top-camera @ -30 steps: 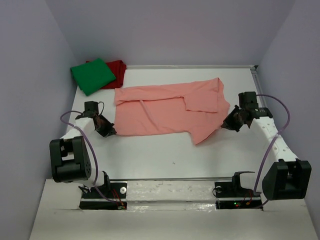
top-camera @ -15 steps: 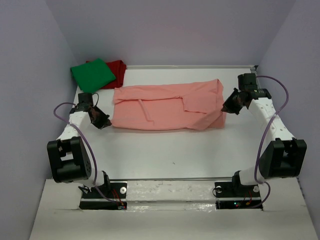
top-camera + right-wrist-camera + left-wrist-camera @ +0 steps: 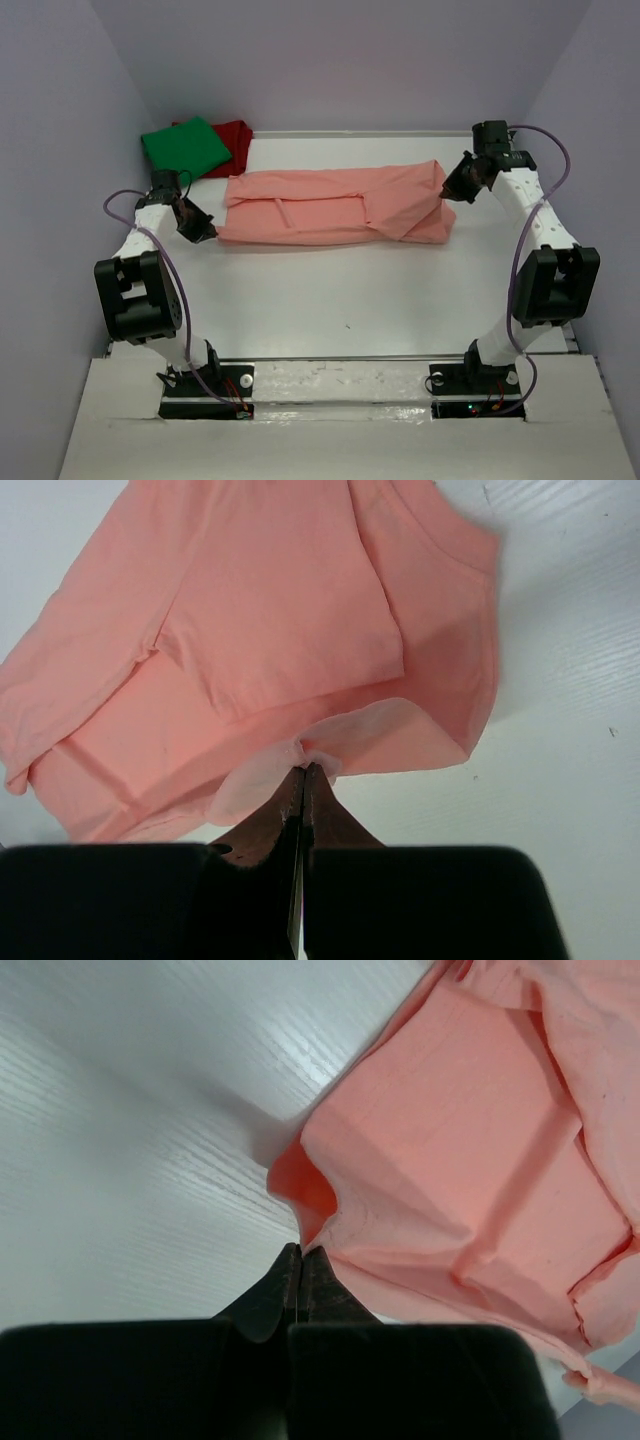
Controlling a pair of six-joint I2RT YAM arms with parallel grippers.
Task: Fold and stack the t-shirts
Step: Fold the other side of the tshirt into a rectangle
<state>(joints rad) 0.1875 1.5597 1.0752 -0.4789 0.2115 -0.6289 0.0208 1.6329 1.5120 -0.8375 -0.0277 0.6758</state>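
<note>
salmon-pink short-sleeved cotton t-shirt pinched at both ends

Starting at the left gripper: in the left wrist view its two black fingers are pressed tight together with no gap. They've got a hemmed corner of the pink fabric nipped right at the tips. That corner curls up off the white wood-grain table, with a bit of shadow under it.

The right gripper is the same deal. Its fingers are closed flush on a small bunched bit of the shirt's edge, and a thin, pale flap of cloth is pulled up toward the camera.

From the top view the arms reach to opposite ends of the shirt, left gripper at its left end, right gripper at its right end. The shirt itself lies as a long, flattish band across the upper middle of the frame, doubled over lengthwise, with some creases and an overlapping flap right of centre.

In the upper left corner there's a folded bright green tee sitting on top of a dark red tee, which peeks out on the right side. The green one is just beside the pink shirt's upper left corner; can't tell if they actually touch.
</note>
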